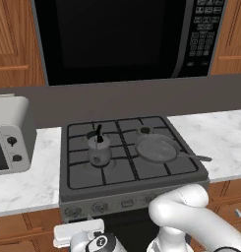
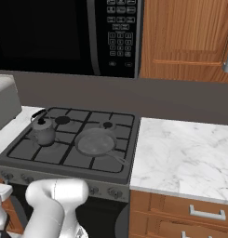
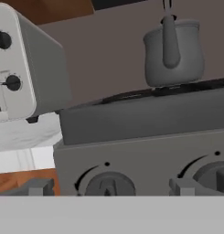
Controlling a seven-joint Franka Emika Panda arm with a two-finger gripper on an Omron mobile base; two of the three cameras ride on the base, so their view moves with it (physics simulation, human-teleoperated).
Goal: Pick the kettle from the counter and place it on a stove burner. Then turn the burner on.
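The dark grey kettle [image 1: 99,150] [image 2: 44,132] [image 3: 173,50] stands upright on the grates at the left side of the stove [image 1: 191,170]; the burner cap under it is hidden. Behind it, another round black burner cap [image 2: 63,120] shows. My gripper [image 3: 109,188] is low in front of the stove's control panel. It is open, with its fingertips [image 3: 36,187] wide apart on either side of a left-hand knob [image 3: 107,183] and not touching it. The white hand [image 1: 78,232] shows below the stove's front edge. The marble counter [image 1: 23,182] [image 2: 180,153] flanks the stove.
A flat grey pan [image 1: 156,147] [image 2: 94,142] lies on the right burners, its handle pointing right. A toaster oven [image 1: 9,138] [image 3: 22,77] sits on the left counter. A second knob [image 3: 214,176] is to the right. A black microwave [image 1: 122,34] hangs above.
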